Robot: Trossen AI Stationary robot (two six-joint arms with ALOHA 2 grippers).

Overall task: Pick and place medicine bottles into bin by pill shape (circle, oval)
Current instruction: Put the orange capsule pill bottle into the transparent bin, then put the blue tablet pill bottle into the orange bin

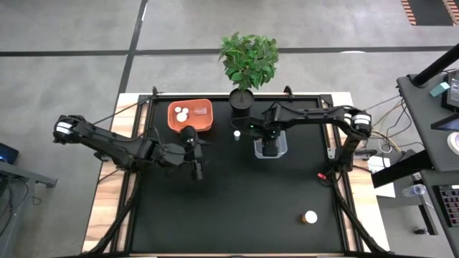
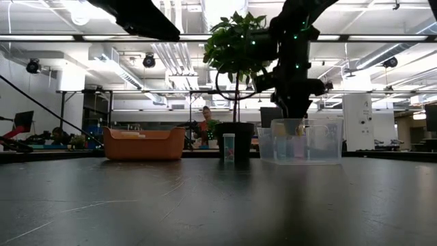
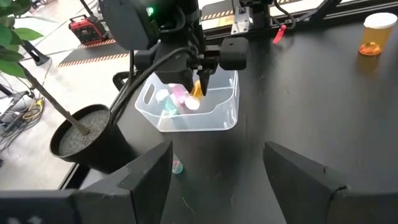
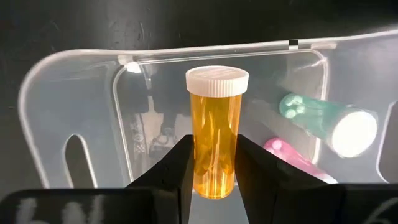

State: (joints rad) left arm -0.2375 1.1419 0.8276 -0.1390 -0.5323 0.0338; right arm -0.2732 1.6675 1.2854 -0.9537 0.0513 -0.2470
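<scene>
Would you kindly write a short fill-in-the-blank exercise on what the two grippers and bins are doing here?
1. The right gripper is shut on an ____ bottle.
2. It hangs over the ____ bin.
3. The left gripper is ____ and holds nothing.
4. The orange bin holds white-capped ____.

Missing words: amber; clear; open; bottles

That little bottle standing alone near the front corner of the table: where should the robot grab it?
Probably around its amber body just under the cap, coming straight down from above. The amber bottle stands upright and alone on the black table, so nothing blocks either side. The right end effector is nearer, but it holds another amber bottle over the clear bin.
</scene>
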